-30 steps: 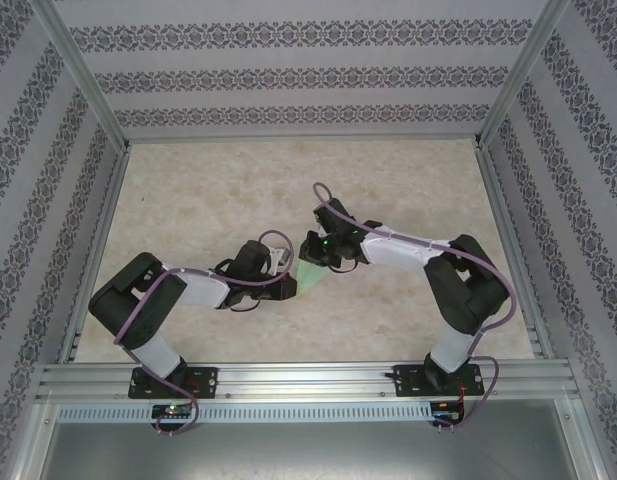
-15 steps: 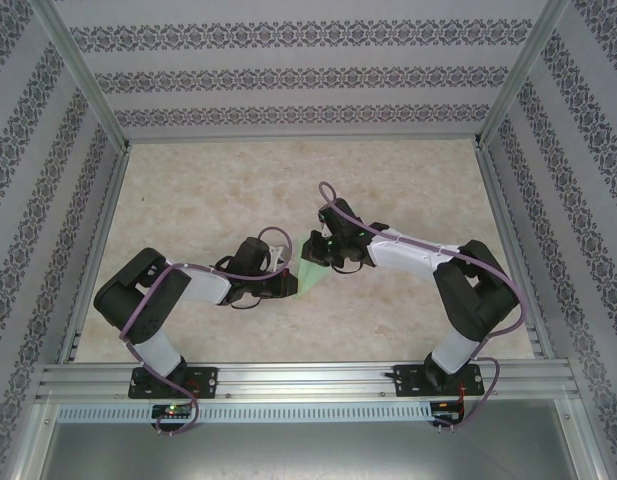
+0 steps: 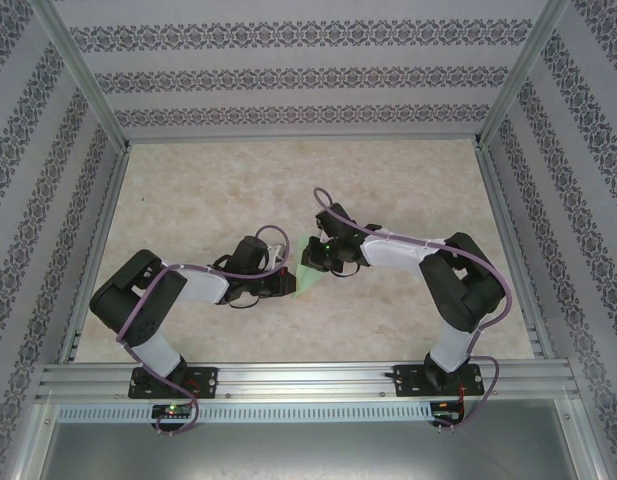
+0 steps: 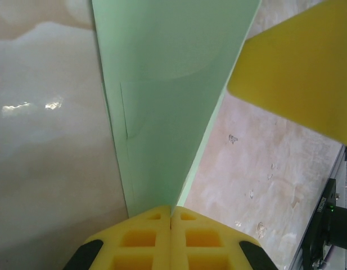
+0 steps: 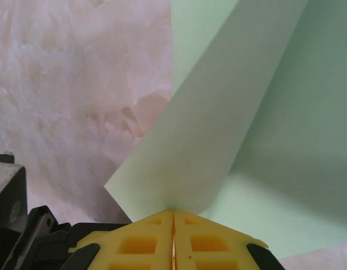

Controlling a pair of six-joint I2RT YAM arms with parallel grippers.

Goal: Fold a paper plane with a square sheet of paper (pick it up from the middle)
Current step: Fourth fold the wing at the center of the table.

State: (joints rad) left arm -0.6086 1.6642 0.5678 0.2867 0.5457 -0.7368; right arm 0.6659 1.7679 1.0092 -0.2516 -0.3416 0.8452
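The pale green sheet of paper [image 3: 310, 274] is folded into a narrow tapering shape and hangs between the two arms at the middle of the table. My left gripper [image 3: 288, 284] is shut on its near end; in the left wrist view the paper [image 4: 167, 101] runs up and away from my closed left gripper [image 4: 171, 211]. My right gripper [image 3: 315, 256] is shut on the far end. In the right wrist view a curled flap of the paper [image 5: 218, 124] rises from my closed right gripper [image 5: 174, 214]. A yellow finger [image 4: 300, 73] of the right gripper shows at the left wrist view's upper right.
The beige marbled tabletop [image 3: 208, 190] lies below the paper. Aluminium frame rails [image 3: 298, 375] run along the near edge and sides, with patterned walls behind. Dark parts of the left arm [image 5: 16, 225] sit at the lower left of the right wrist view.
The right arm swung a little to the right and came back left, carrying its end of the paper. Both grippers kept their hold.
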